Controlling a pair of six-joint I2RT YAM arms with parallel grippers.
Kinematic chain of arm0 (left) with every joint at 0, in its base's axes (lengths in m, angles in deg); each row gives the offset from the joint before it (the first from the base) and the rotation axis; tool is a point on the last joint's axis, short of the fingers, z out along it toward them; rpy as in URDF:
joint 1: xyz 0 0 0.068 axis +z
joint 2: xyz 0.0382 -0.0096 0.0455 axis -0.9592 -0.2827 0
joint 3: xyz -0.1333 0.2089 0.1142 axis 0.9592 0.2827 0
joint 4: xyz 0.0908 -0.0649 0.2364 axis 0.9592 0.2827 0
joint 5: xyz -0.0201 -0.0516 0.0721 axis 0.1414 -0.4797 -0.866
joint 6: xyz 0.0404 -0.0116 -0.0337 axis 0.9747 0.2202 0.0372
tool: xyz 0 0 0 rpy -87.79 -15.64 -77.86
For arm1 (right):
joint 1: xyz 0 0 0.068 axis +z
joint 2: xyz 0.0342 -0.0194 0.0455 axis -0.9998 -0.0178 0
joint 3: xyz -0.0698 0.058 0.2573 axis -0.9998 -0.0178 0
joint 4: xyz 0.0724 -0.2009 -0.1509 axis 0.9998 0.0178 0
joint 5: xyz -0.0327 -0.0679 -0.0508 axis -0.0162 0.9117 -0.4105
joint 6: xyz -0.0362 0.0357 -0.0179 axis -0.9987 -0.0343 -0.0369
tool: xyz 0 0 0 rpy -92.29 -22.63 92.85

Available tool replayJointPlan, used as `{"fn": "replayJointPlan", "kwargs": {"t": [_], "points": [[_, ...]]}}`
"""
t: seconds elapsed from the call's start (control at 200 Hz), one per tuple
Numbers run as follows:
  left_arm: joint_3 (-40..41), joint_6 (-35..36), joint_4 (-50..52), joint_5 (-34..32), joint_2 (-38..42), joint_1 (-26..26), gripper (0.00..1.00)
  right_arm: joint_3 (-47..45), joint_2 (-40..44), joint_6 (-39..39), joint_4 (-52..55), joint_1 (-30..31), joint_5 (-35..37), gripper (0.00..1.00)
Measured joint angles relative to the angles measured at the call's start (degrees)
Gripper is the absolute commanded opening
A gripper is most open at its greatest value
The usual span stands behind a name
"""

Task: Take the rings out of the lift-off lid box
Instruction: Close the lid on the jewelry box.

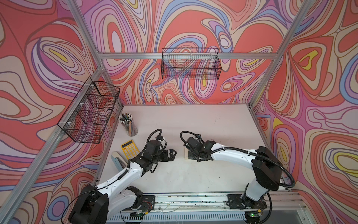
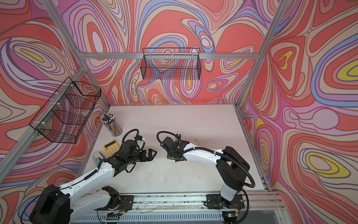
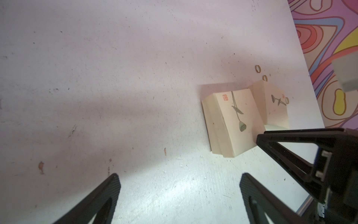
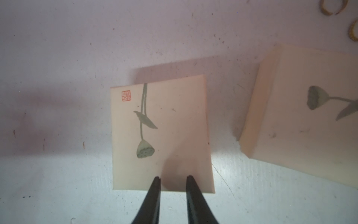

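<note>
- My right gripper hangs over the near edge of the printed cream box. Its fingers are only slightly apart, with nothing between them.
- That box looks closed, with its lid on. The lid is far wider than my gap, so I judge I must spread fully before taking it by opposite edges.
- I should lift straight up and slowly, so the base does not ride up with the lid.
- Two rings lie on the tabletop beyond the second cream box. A third ring shows at that box's far edge; I cannot tell whether it is on the box or beside it.
- The lid should go down well apart from them.
- My left gripper is spread wide and empty nearby; it could steady the base.
</note>
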Motion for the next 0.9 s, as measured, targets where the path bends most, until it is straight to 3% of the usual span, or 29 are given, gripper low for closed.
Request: {"fn": "replayJointPlan", "kwargs": {"t": [0.511, 0.896], "points": [[0.00, -0.02, -0.02, 0.63, -0.11, 0.00, 1.00, -4.76, 0.33, 2.56, -3.80, 0.17, 0.46, 0.13], [-0.02, 0.00, 0.15, 0.48, -1.03, 0.00, 1.00, -3.23, 0.15, 0.42, -3.69, 0.17, 0.85, 0.20]]}}
